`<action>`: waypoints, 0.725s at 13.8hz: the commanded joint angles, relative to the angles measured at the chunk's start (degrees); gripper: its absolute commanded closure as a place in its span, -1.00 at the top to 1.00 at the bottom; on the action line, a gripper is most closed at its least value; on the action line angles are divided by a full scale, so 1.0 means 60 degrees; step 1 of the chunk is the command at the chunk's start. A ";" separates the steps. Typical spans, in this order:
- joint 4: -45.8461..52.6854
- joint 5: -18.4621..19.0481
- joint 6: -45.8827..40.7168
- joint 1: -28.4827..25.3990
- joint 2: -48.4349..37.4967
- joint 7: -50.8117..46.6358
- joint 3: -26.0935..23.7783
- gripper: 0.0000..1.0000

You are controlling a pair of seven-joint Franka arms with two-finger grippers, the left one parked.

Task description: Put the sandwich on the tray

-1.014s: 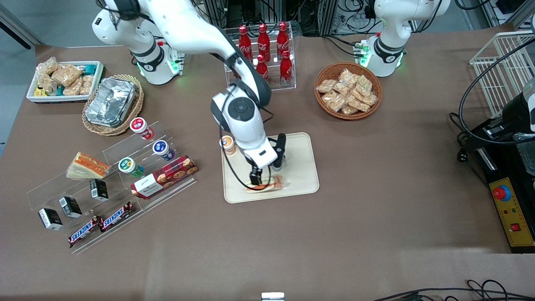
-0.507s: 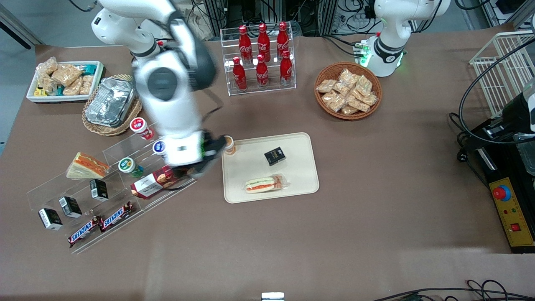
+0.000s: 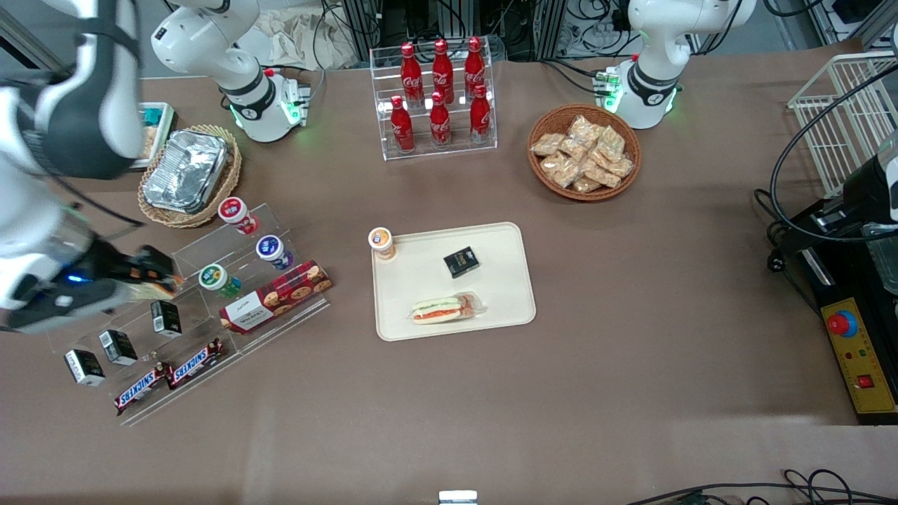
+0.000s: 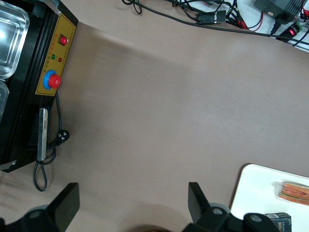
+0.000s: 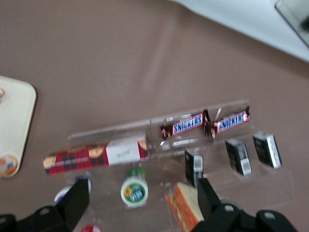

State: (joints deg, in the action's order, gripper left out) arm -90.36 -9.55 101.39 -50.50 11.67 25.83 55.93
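Sandwich lies on the tray, near its front rim | black box beside it, farther from your camera | gripper hangs over the acrylic rack, fingers spread, holding nothing.

robot lab: cabling, emergency-stop box

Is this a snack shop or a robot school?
Probably a robot lab set up like a snack shop. Cola bottles stand in a clear rack, and Snickers bars lie on a clear shelf. The sandwich lies on the tray. The gripper, fingers open, hangs above the shelf.
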 commanded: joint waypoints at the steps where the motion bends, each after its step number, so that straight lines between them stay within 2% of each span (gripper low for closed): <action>1: -0.0262 0.0666 -0.0593 -0.0226 -0.0961 0.0294 0.0229 0.99; 6: -0.0130 0.0669 -0.1268 -0.0110 -0.1065 -0.0245 0.0816 0.99; 7: -0.0115 0.0611 -0.1282 0.0471 -0.1065 -0.0523 0.0627 0.99; 8: -0.0115 0.0596 -0.1297 0.1159 -0.1065 -0.0584 -0.0027 0.99; 10: -0.0101 0.0596 -0.1297 0.3250 -0.1065 -0.0570 -0.2059 0.99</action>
State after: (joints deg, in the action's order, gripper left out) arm -90.61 -6.11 94.41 -40.33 6.54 23.90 53.13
